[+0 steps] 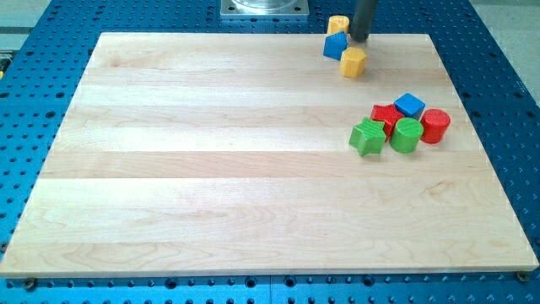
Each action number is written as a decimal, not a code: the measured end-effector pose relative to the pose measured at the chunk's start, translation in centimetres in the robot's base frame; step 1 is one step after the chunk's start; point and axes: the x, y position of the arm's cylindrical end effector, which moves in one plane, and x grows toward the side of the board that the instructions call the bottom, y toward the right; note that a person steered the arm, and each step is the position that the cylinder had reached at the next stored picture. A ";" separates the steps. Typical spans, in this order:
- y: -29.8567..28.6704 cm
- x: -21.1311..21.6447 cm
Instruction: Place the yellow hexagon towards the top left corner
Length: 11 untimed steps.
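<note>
**me:** Blue pegboard all round, with the pale wooden worktop (253, 152) sitting on it and something metal poking in at the view's top edge. No claw on this arm, so nothing opens, shuts or holds anything; it's just a dark rod, and my tip (361, 40) sits right at the worktop's top edge, toward the view's right.

**other:** Where's the thing you're after?

**me:** The yellow hexagon (353, 62) is just below my tip and a touch to the left, very close, maybe touching, can't swear to it. A blue block (335, 46) is snug against its upper left, and another yellow block (338, 24) sits above that one. Way down on the right there's a separate cluster: blue cube (410, 105), red block (386, 116), red cylinder (435, 125), green cylinder (406, 135), green block (367, 137). Well clear of all this.

**other:** So how do you shove it left?

**me:** I reckon I want my tip on the hexagon's right side, then a long steady push leftward along the top. Trouble is the blue block sits in the way, so I'd nudge the hexagon down and free first, otherwise both go along for the ride. Push through its middle or it'll spin off.

**other:** Anything you can't see?

**me:** Rod's cut off by the top of the view, and the blue block's exact shape is hard to make out.
</note>
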 end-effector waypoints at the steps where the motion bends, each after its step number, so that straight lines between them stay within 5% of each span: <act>1: 1.5 0.0; 2: 1.5 0.2; 5: -5.1 11.7; 8: -26.0 10.9; 10: -20.8 9.3; 11: -26.5 7.7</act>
